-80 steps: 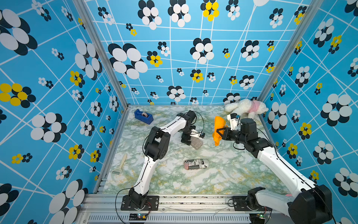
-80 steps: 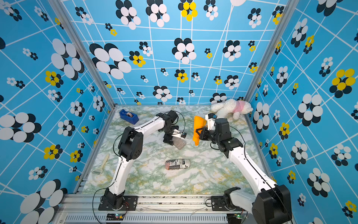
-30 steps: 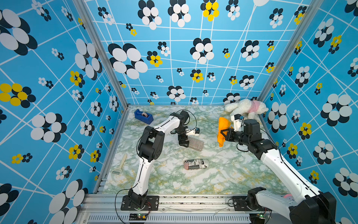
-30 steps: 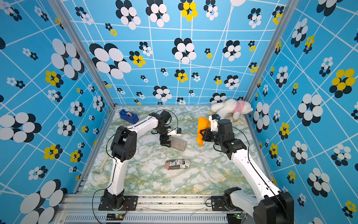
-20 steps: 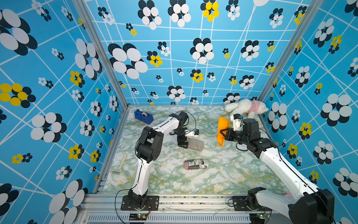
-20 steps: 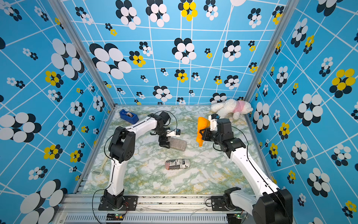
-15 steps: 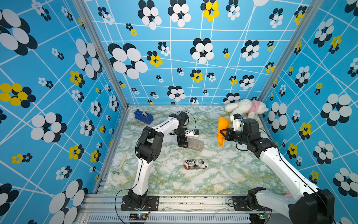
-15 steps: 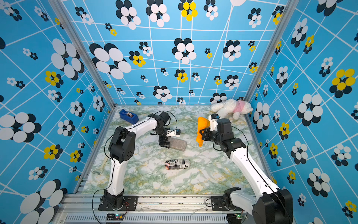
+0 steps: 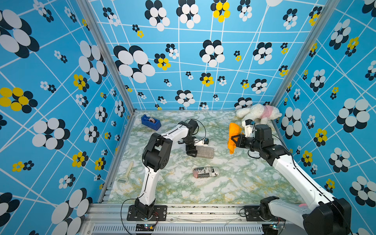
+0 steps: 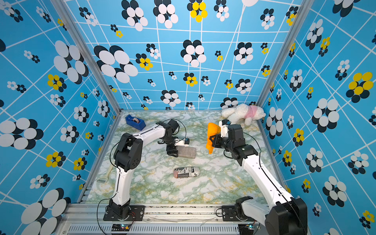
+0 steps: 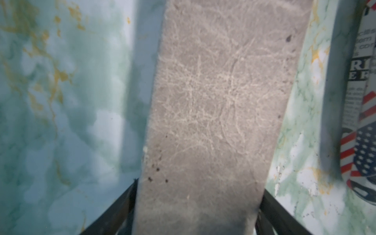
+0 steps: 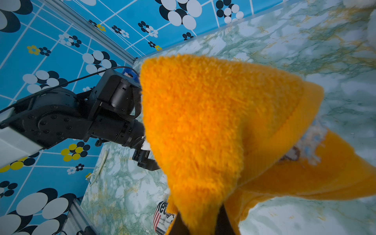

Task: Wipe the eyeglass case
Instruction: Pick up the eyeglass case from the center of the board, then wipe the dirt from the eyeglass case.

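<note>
Grey felt eyeglass case (image 9: 206, 152) laid flat on marble table (image 9: 234, 183), mid-surface. Its end is between the fingers of left gripper (image 9: 192, 153), still open and closing. Orange cloth (image 9: 232, 130) is pinched in tightly closed right gripper (image 9: 234, 140), held above the table, apart from the case.

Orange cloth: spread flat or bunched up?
Bunched up. The orange cloth hangs in folds from the right gripper, pinched between its shut jaws; the right wrist view shows it doubled over itself.
</note>
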Action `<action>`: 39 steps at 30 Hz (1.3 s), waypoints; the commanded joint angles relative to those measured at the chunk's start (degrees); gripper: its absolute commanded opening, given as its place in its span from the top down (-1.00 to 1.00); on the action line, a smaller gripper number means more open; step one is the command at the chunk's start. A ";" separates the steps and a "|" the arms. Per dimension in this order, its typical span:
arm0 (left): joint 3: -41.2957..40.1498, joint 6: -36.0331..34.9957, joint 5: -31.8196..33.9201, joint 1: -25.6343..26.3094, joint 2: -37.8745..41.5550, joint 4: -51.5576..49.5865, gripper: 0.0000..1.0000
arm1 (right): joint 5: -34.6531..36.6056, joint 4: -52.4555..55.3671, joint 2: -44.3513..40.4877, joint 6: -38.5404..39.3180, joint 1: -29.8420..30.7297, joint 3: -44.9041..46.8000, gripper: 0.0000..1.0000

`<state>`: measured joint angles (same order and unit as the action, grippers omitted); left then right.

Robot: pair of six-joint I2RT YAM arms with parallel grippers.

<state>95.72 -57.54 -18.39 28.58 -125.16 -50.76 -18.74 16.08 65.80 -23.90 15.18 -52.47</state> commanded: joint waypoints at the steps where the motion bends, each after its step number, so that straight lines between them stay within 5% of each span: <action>1: -1.82 1.33 0.73 0.97 1.93 -1.49 -0.39 | -0.95 -1.40 0.03 -0.68 -0.38 -0.83 1.00; 12: -3.56 7.31 1.62 4.42 6.15 1.12 0.10 | -4.49 3.92 6.25 -1.69 -0.35 -4.68 1.00; 16: -4.55 9.33 1.60 6.08 6.85 3.64 0.11 | -10.07 0.06 12.59 -5.98 -0.37 -3.48 1.00; 19: -3.91 11.01 0.90 6.99 5.80 5.42 0.37 | -16.39 -6.68 19.26 -11.47 -0.07 -2.00 1.00; 39: -0.01 15.77 -2.71 8.59 1.19 11.55 0.46 | -25.39 -26.64 43.73 -23.29 6.97 -1.83 1.00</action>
<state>92.58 -43.09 -17.58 35.99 -122.89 -43.38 -43.16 -7.64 105.84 -43.16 19.25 -55.24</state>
